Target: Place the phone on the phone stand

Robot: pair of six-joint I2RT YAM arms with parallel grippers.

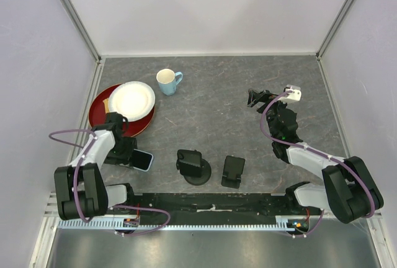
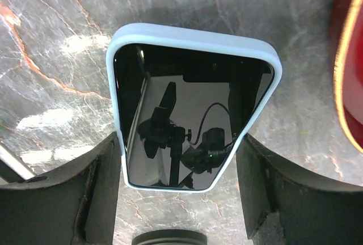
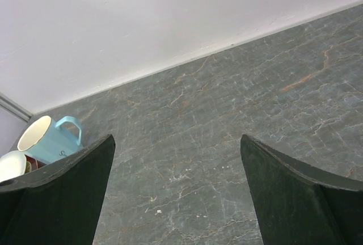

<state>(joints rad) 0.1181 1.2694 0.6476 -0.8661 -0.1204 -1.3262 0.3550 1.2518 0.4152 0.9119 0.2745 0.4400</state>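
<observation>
Phone [image 2: 193,126]: glossy black screen, mirror-reflective; pale blue case, matt and smooth. Worktop [image 2: 57,41]: grey veined stone-look surface, low sheen. Red tray [image 2: 351,58]: glossy. Plate [image 1: 131,99] and mug [image 1: 166,82]: glazed, ceramic-looking. Phone stand [image 1: 193,165]: matt black plastic.

the left arm [image 1: 93,151] and right arm [image 1: 313,158] share one build: pale grey links between bulky black joint housings. a thin purple cable [image 1: 62,134] loops loosely along each arm. the right arm has a small white block [image 1: 293,92] near its tip. the fingers [image 2: 62,199] are matte black, broad and flat, with curved upper edges. both bases join a black rail [image 1: 211,206].
</observation>
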